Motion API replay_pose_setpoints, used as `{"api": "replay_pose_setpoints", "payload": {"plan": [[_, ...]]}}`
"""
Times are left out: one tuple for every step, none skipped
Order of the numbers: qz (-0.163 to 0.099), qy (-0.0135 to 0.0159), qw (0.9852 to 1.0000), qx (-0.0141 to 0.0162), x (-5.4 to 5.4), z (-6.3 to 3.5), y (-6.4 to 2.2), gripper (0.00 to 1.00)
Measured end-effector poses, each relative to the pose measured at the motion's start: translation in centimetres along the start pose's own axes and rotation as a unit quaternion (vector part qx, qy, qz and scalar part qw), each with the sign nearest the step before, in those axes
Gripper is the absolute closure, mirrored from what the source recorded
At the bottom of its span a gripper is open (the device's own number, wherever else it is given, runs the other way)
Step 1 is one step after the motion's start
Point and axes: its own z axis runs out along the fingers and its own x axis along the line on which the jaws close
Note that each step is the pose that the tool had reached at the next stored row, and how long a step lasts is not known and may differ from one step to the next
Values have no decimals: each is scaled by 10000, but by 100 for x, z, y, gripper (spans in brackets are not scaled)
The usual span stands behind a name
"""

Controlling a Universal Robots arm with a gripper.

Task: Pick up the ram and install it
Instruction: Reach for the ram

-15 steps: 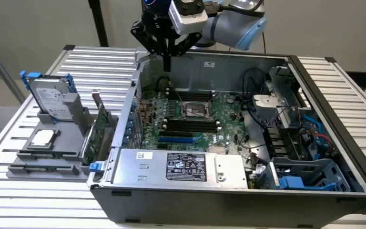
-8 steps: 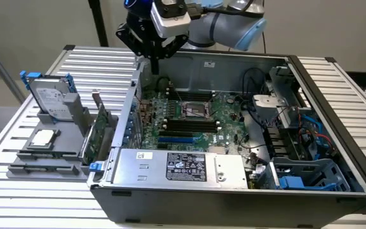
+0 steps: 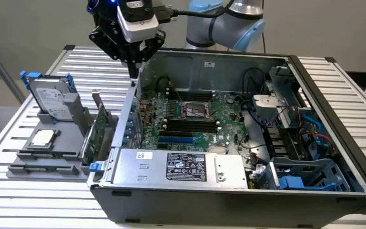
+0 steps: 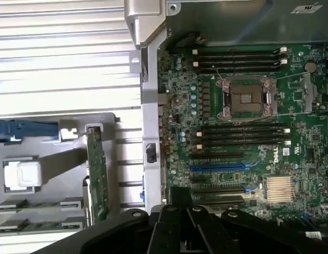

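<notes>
Down to the exterior view's left of the claw, a grey parts tray [image 3: 17, 164] props a tall green expansion card [image 3: 94, 136] upright for easy grabbing. The black claw [image 3: 134, 61] looks pinched shut and empty. It hangs straight down, above the open metal case wall [image 3: 129, 109].

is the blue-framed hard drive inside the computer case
No, the hard drive stands in the gray holder outside the computer case, on the exterior view's left.
</notes>
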Motion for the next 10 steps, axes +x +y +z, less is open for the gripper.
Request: {"api": "replay_pose_setpoints", "payload": {"plan": [[0, 0, 10000, 0, 45, -2, -19, 100], [1, 0, 10000, 0, 89, -3, -37, 100], [0, 0, 10000, 0, 134, -4, -55, 100], [0, 0, 10000, 0, 176, -5, -73, 100], [0, 0, 10000, 0, 223, -6, -92, 100], [0, 0, 10000, 0, 264, -7, -109, 100], [0, 0, 10000, 0, 311, -7, -127, 100], [0, 0, 10000, 0, 356, -8, -145, 100], [0, 0, 10000, 0, 400, -9, -163, 100], [0, 0, 10000, 1, 443, -9, -180, 100]]}}
